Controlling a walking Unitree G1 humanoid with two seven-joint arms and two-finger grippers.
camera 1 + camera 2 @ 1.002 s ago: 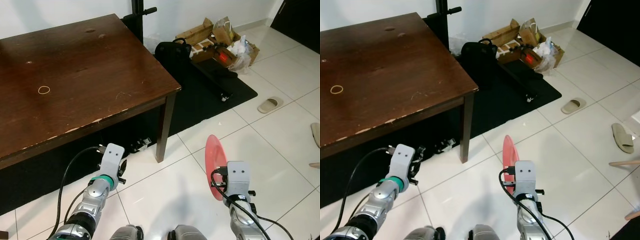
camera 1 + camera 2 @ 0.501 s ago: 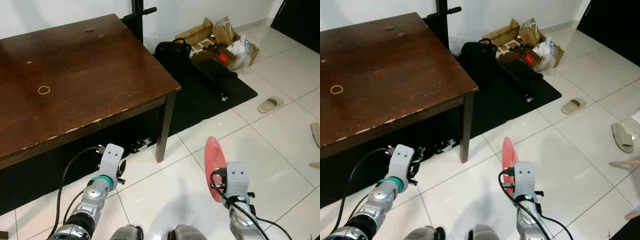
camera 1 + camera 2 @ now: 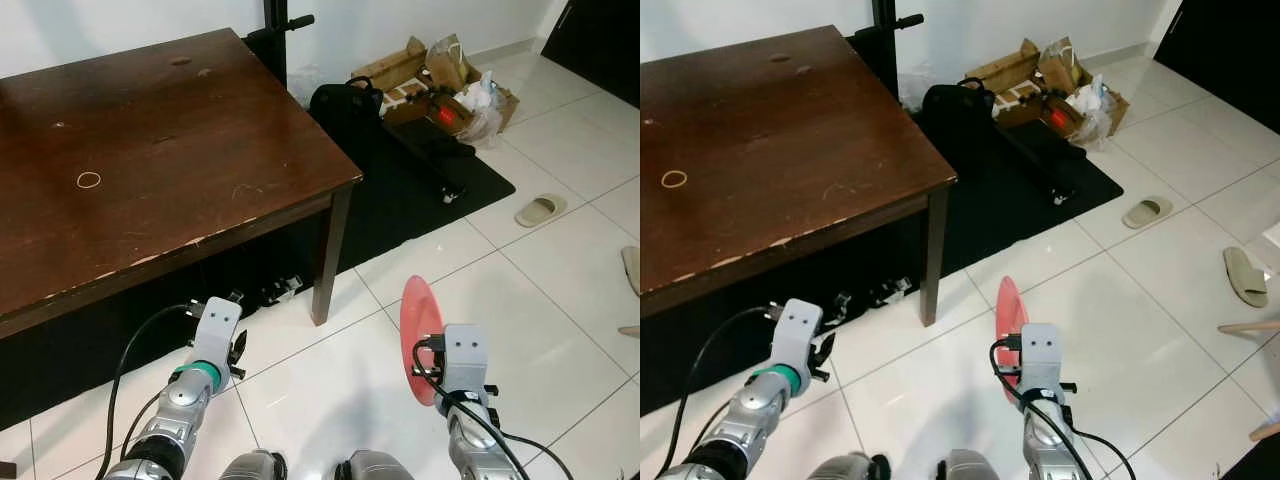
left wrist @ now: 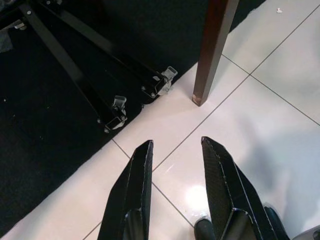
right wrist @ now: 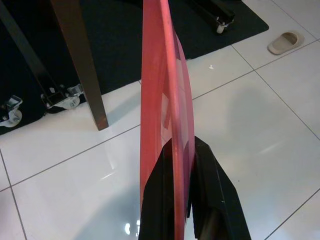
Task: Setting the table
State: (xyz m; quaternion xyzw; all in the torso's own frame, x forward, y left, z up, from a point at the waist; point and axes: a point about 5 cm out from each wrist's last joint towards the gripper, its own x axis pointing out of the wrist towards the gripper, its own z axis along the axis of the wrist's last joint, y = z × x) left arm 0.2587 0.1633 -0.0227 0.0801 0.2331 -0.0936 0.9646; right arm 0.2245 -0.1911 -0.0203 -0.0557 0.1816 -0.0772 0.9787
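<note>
A dark brown wooden table (image 3: 150, 170) fills the upper left, with a small ring (image 3: 88, 180) lying on its top. My right gripper (image 5: 176, 165) is shut on a red plate (image 3: 415, 335), which it holds on edge, well above the white tiled floor to the right of the table's near leg (image 3: 328, 255). My left gripper (image 4: 175, 155) stands open with nothing between its fingers, well above the floor in front of the table's near edge.
Under the table run a black mat and a black wheeled frame (image 4: 112, 107). A black bag (image 3: 345, 105), a black stand and a cardboard box of clutter (image 3: 440, 85) lie beyond the table's right side. Slippers (image 3: 540, 210) rest on the tiles at the right.
Both arms have sunk a little lower and nearer to me. The red plate, still held, has shifted slightly left.
</note>
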